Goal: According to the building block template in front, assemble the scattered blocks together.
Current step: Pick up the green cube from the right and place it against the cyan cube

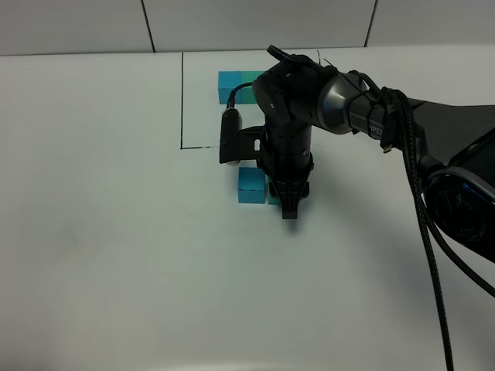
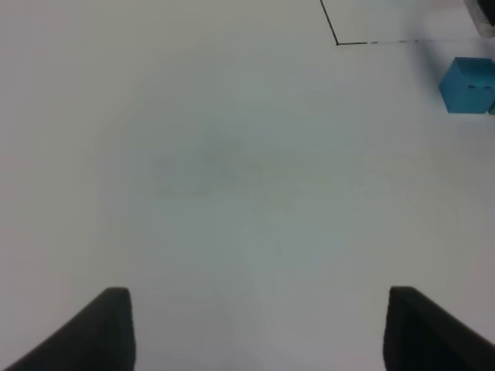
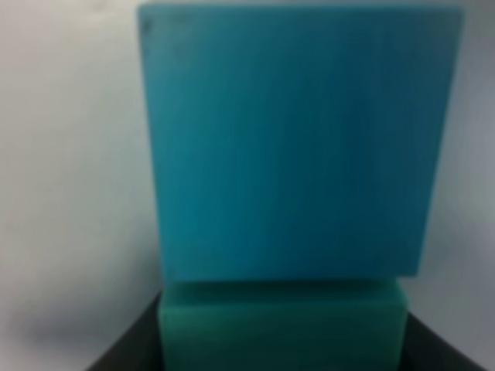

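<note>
The loose blue cube (image 1: pixel 250 186) sits on the white table just below the drawn black outline (image 1: pixel 182 100). My right gripper (image 1: pixel 288 202) reaches in from the right and stands right beside it, shut on the green cube (image 1: pixel 272 195), which is close to the blue cube's right side. The right wrist view shows the green cube (image 3: pixel 282 328) between the dark fingers (image 3: pixel 128 352), close to the blue cube (image 3: pixel 298 147). Of the template, only the blue (image 1: pixel 230 85) and green (image 1: pixel 251 77) cubes show. The arm hides its red cube. The loose red cube is out of view. My left gripper (image 2: pixel 255 332) is open over bare table.
The right arm and its cables (image 1: pixel 421 193) cover the right part of the table. The left wrist view shows the outline's corner (image 2: pixel 337 42) and the blue cube (image 2: pixel 468 85) far off. The white table (image 1: pixel 116 255) stretches left and front.
</note>
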Robot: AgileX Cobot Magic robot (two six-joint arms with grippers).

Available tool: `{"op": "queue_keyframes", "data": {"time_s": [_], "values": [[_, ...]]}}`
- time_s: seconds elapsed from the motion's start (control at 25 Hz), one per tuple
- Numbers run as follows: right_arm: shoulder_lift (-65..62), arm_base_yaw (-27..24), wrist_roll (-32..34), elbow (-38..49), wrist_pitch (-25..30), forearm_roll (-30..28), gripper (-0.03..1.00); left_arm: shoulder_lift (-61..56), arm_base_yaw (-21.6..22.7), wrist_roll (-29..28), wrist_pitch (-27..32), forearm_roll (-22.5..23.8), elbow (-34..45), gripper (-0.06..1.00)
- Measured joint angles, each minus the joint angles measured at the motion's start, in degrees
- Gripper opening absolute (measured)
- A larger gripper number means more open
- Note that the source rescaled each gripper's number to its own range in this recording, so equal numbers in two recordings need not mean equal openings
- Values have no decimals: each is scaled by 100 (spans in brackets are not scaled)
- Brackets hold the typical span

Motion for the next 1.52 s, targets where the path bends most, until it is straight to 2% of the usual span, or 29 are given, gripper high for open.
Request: {"op": "queue_keyframes", "data": {"time_s": [1.2,1.52], "values": [[24,21,34,0,-38,-48,1,0,0,0,0,0,0,63],[24,52,91,0,-196,-88,1,0,0,0,0,0,0,63]]}}
